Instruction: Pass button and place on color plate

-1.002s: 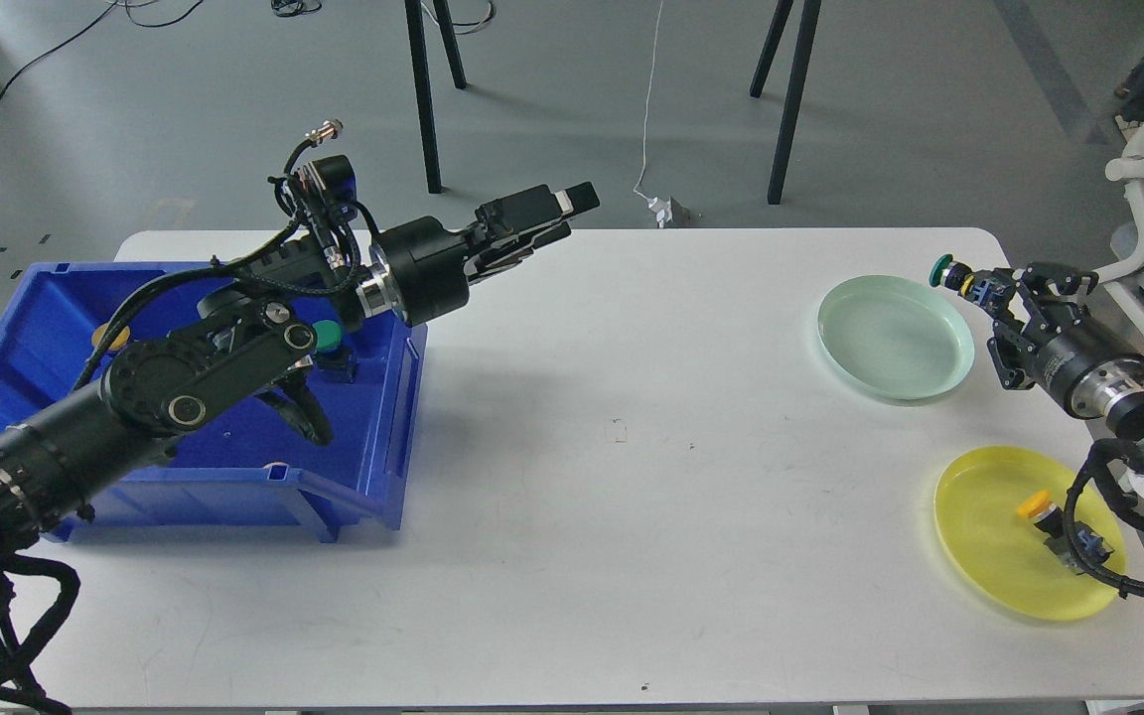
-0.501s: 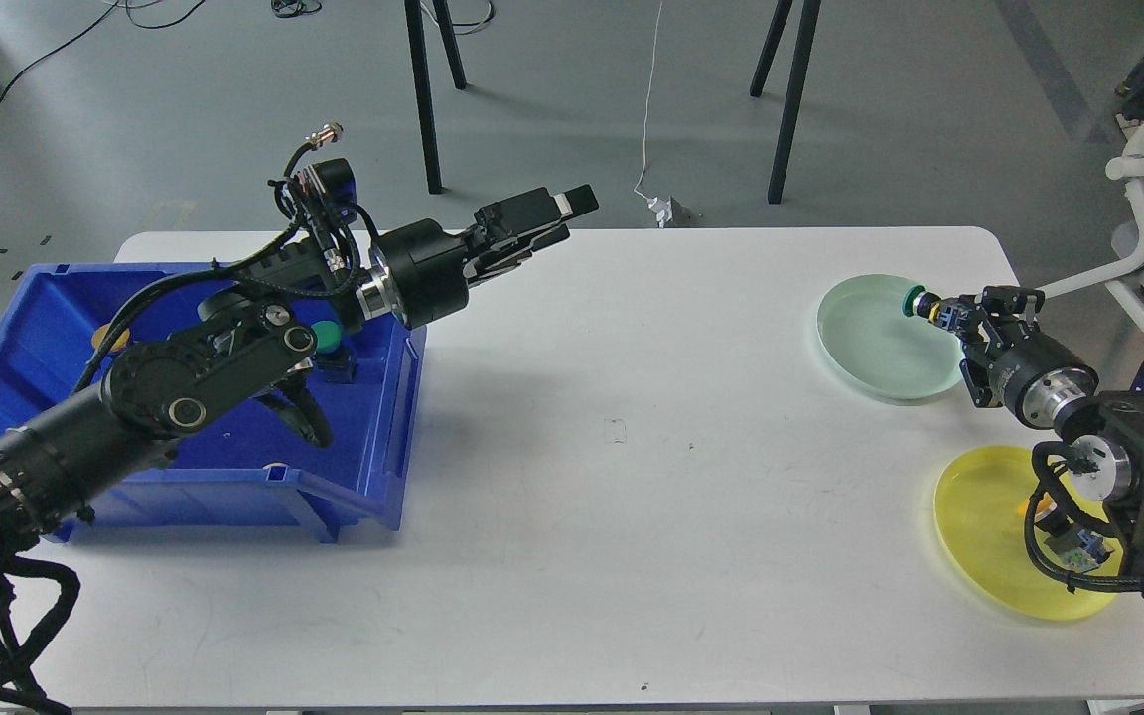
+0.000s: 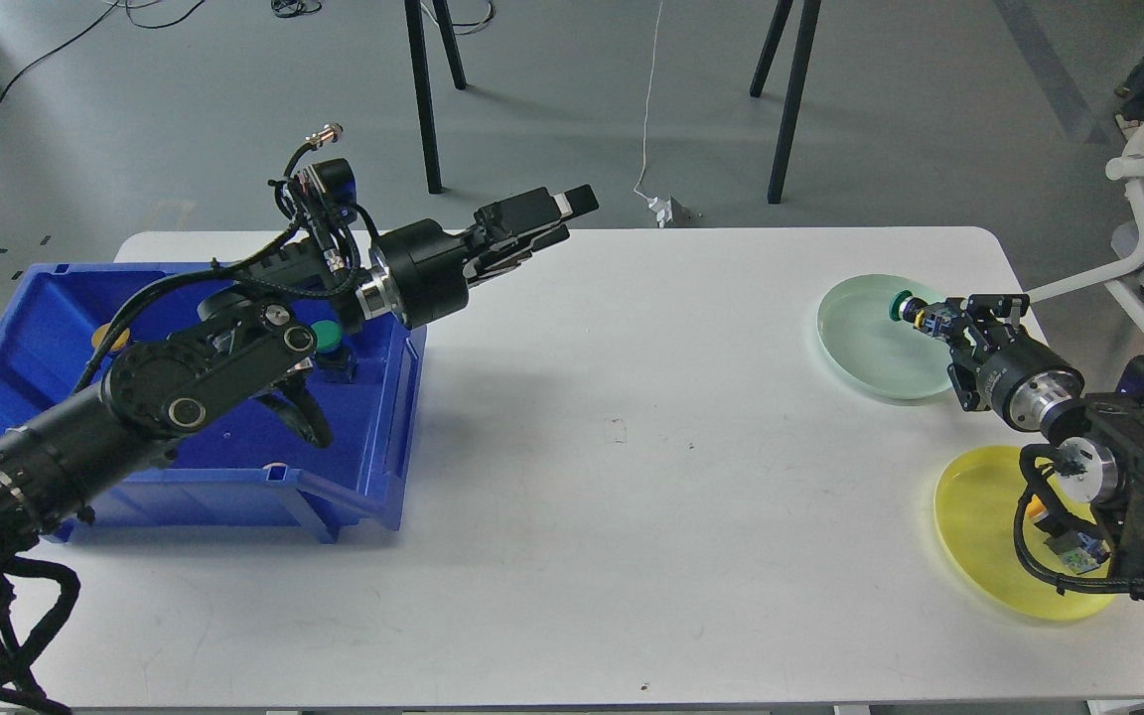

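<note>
The right gripper [image 3: 929,320] has swung inward and dipped, pinching the green button [image 3: 901,307] now over the green plate [image 3: 860,348], nearly touching it. Release looks imminent. The left gripper [image 3: 557,214], pressed together, hasn't budged above the table [image 3: 632,497].

You see a white table [image 3: 632,497], a blue bin [image 3: 373,477], a pale green plate [image 3: 865,343], a translucent yellow plate [image 3: 974,526], a green-capped button [image 3: 901,306], a second green-capped button [image 3: 327,336] in the bin, black arms.
</note>
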Available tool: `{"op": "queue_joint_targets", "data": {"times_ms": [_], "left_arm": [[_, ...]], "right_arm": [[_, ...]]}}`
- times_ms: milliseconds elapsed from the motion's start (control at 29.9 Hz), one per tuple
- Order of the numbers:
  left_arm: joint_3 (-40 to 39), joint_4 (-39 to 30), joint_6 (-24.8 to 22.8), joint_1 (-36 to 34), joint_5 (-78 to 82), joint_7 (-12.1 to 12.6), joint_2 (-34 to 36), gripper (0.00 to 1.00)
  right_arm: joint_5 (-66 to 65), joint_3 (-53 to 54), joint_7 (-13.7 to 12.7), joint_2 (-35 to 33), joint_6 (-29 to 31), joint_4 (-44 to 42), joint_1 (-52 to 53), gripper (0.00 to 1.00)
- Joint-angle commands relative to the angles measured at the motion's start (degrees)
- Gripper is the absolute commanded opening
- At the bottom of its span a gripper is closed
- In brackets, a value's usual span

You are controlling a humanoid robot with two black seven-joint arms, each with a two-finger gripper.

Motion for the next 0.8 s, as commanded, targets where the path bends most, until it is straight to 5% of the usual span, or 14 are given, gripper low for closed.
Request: {"op": "queue_joint_targets", "data": {"times_ms": [0, 334, 401, 535, 768], "left_arm": [[0.0, 0.09, -0.04, -0.05, 0.01, 0.0, 0.0, 0.8], [-0.08, 0.35, 0.04, 0.04, -0.26, 0.0, 0.0, 0.8], [-0.43, 0.44, -0.04, 0.04, -1.92, 0.0, 0.0, 0.81], [-0.78, 1.31, -0.3, -0.14, -7.36, 0.0, 0.44, 0.82], [-8.16, 5.18, -4.6, -1.36, -21.15, 0.0, 3.69, 0.85]], "right_arm": [[0.1, 0.17, 0.0, 0.07, -0.37, 0.0, 0.08, 0.5], [0.97, 1.13, 0.09, -0.1, -0.29, 0.61, 1.49, 0.73], [1.06, 3.14, 0.35, -0.63, -0.11, 0.7, 2.28, 0.85], [1.59, 12.62, 0.27, -4.04, 2.87, 2.02, 4.91, 0.91], [5.45, 26.35, 0.09, -14.15, 9.29, 24.3, 2.21, 0.96]]}}
